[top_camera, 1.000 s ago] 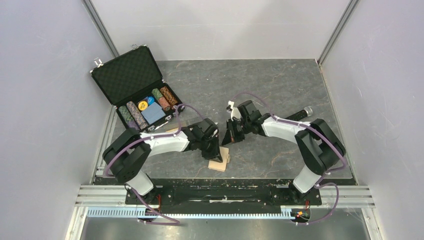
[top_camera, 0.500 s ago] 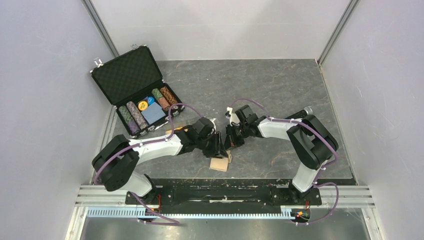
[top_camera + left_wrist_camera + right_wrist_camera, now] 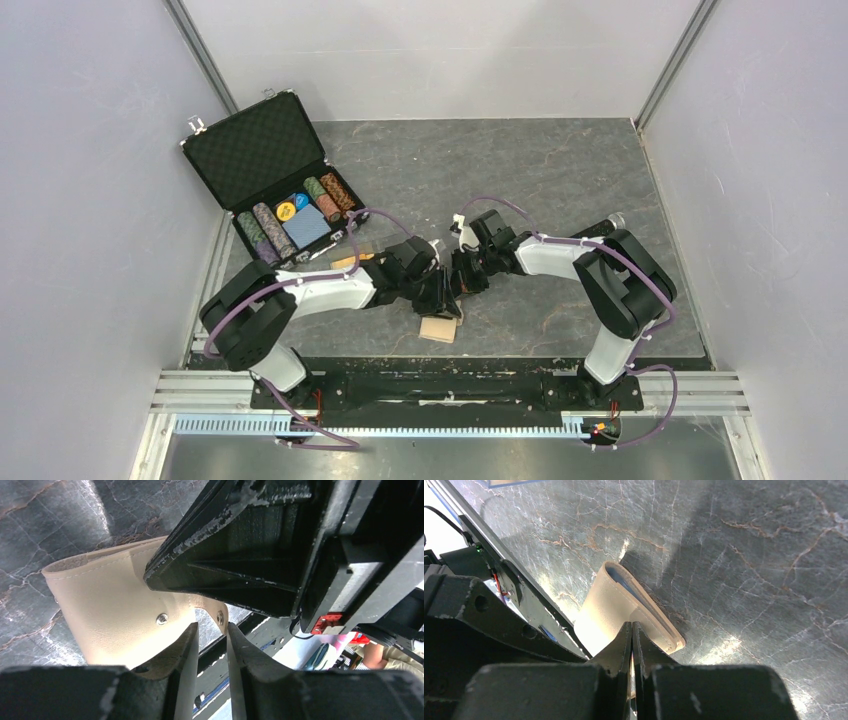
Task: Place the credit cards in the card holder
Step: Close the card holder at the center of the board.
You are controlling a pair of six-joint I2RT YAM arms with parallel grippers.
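Grey marbled stone covers the bench (image 3: 560,170) in the overhead view, with pale walls (image 3: 90,200) on each side. At the upper left an open black poker-chip case (image 3: 262,150) holds rows of chips (image 3: 268,228) and a yellow disc whose mark is too small to read. Just below it, an orange-gold card (image 3: 346,262) lies flat, partly hidden by the left arm (image 3: 320,290). Both arms reach toward the lower centre, where the left fingers (image 3: 445,297) and right fingers (image 3: 463,283) meet. The tan card holder (image 3: 438,329) sits on the bench directly below them, close to the near edge.

From the left wrist, the card holder (image 3: 110,610) fills the left half of the frame, a curved tan flap with white stitching and two metal snap studs (image 3: 161,619). The left fingers (image 3: 189,650) rise from the bottom edge with a narrow gap between them; the snap tab lies right at their tips, and the black rail shows through the gap. The right arm's black hardware (image 3: 280,545) looms over the holder from the upper right.

From the right wrist, the card holder (image 3: 621,605) stands at the centre of the frame with its mouth open and a bluish lining inside. The right fingers (image 3: 624,655) are pressed almost together just below it, with a thin pale sliver between them that cannot be identified.
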